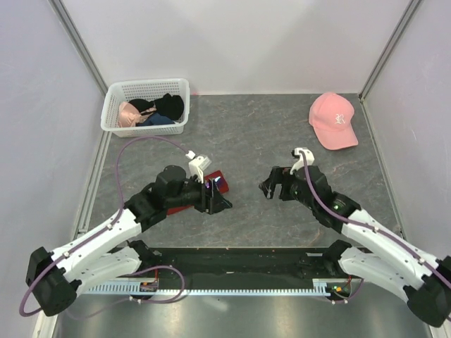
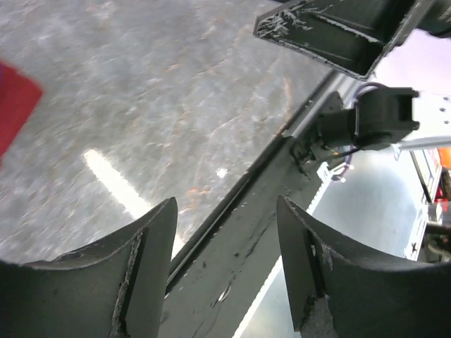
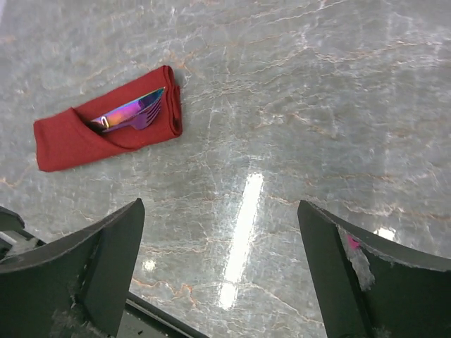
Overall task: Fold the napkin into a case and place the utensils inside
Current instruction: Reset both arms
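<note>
The dark red napkin lies folded as a narrow case (image 3: 106,130) on the grey table, with iridescent purple utensils (image 3: 130,113) sticking out of its pocket. In the top view only two parts of the case (image 1: 217,182) show around my left gripper (image 1: 217,197). A red edge of it (image 2: 14,105) sits at the left of the left wrist view. My left gripper (image 2: 225,271) is open and empty, pointing at the table's near edge. My right gripper (image 1: 270,189) is open and empty above bare table, right of the case, and it also shows in the right wrist view (image 3: 222,271).
A white basket (image 1: 113,113) with black and pink garments stands at the back left. A pink baseball cap (image 1: 333,120) lies at the back right. The black rail (image 1: 232,257) at the near edge carries both arm bases.
</note>
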Robot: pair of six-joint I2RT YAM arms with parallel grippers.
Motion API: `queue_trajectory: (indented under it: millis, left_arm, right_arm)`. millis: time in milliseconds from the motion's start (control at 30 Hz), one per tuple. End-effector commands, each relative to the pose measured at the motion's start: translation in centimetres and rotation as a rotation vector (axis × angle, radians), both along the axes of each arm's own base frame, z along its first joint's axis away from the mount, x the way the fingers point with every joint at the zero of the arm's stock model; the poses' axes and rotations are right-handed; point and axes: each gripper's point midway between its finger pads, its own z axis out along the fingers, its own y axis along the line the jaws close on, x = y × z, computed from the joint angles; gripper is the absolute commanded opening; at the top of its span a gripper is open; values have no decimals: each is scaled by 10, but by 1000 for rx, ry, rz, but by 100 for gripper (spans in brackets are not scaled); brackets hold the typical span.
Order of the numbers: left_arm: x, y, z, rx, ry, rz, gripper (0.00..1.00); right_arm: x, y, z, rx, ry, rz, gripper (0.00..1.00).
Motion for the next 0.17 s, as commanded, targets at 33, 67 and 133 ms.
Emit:
queue_trajectory:
  millis: [33, 67, 133]
  left_arm:
    - [12, -16, 15, -88, -75, 38, 66]
    - [12, -18, 18, -105, -85, 28, 66]
    - [6, -23, 25, -143, -95, -15, 66]
  right_arm:
    - [-9, -8, -11, 97, -2, -60, 98]
    - [-9, -3, -7, 127, -16, -45, 98]
    - [-15, 7, -5, 170, -5, 10, 98]
